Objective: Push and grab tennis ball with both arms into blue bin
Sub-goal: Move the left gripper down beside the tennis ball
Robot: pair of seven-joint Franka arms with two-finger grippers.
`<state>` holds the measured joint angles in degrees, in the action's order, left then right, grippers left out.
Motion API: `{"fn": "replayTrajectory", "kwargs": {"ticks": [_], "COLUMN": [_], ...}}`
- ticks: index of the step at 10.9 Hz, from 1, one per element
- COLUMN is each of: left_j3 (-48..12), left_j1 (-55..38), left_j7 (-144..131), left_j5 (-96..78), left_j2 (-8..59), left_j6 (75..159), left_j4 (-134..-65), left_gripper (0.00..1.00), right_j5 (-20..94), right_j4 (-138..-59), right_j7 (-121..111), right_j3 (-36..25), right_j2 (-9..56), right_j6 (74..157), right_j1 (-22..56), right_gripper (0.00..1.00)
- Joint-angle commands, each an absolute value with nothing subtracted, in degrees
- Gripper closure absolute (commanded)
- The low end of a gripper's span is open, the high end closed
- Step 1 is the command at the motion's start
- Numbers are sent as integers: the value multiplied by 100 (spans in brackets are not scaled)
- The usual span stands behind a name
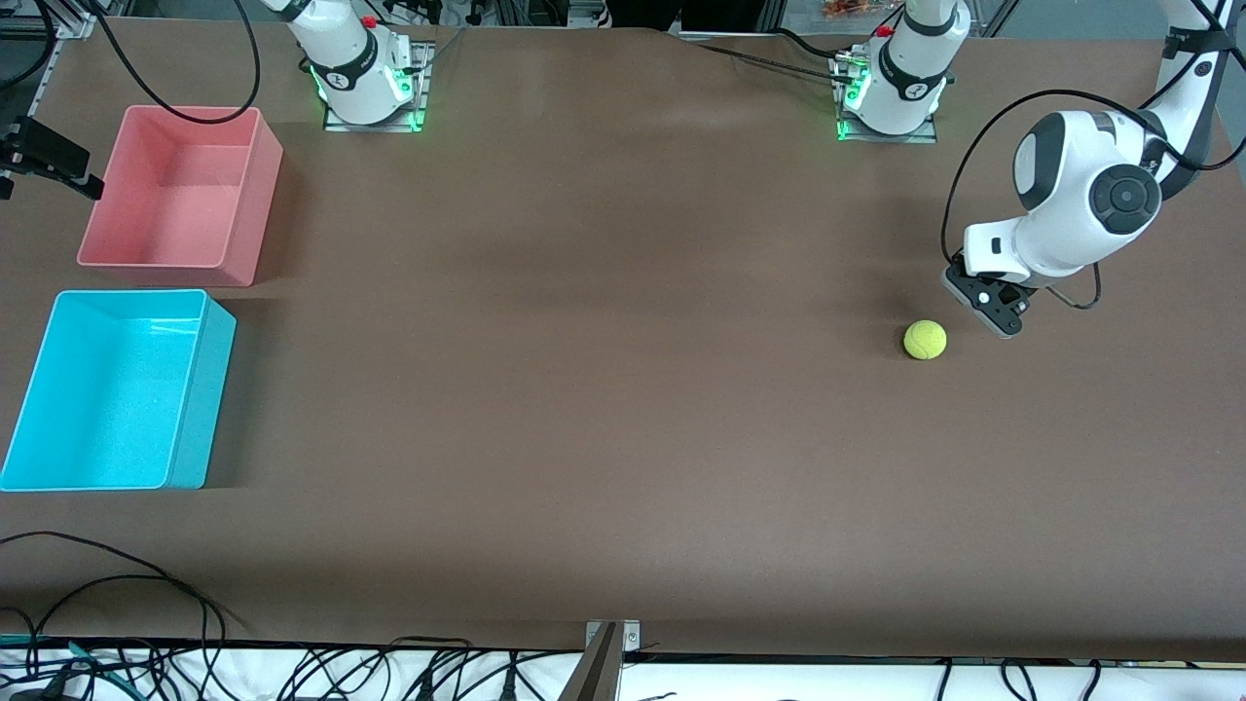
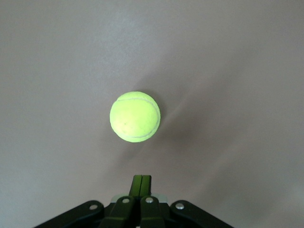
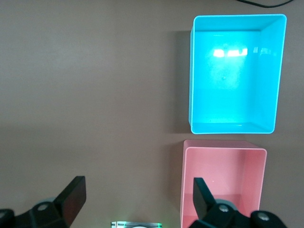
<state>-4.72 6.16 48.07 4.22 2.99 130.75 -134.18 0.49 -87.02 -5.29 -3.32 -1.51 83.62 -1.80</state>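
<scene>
From the front view, your small fuzzy yellow-green tennis ball (image 1: 925,340) sits on the brown table (image 1: 604,389) at the left arm's end, well apart from the bright cyan-blue rectangular plastic bin (image 1: 195,389) at the right arm's end. The left gripper (image 1: 1003,316) hangs low just beside the ball, on the side away from the bin, so a push from there would send the ball toward the bin. The pink plastic tub (image 1: 248,209) stands farther from the camera than the blue bin.

In the left wrist view, the left gripper (image 2: 141,183) has its fingers pressed together, holding nothing, with the ball (image 2: 135,117) straight ahead and a gap between them.

In the right wrist view, the right gripper (image 3: 137,197) waits with fingers spread wide and empty, looking down on the blue bin (image 3: 192,71) and pink tub (image 3: 184,190). It is far nearer the bin.
</scene>
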Motion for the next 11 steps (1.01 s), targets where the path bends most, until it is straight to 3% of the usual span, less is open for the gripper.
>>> {"fn": "replayTrajectory", "kwargs": {"ticks": [1,11], "left_j3": [-475,-466], "left_j1": [1097,1301], "left_j7": [6936,8727], "left_j5": [-50,-45], "left_j2": [789,1740], "left_j6": [13761,14247], "left_j4": [-13351,-13096], "left_gripper": [100,100], "right_j5": [53,53], "right_j4": [-8578,-8578], "right_j7": [-536,-545], "right_j3": [-334,-343], "right_j2": [-158,-158], "right_j6": [8253,8253], "right_j1": [-193,-202], "right_gripper": [0,0]}}
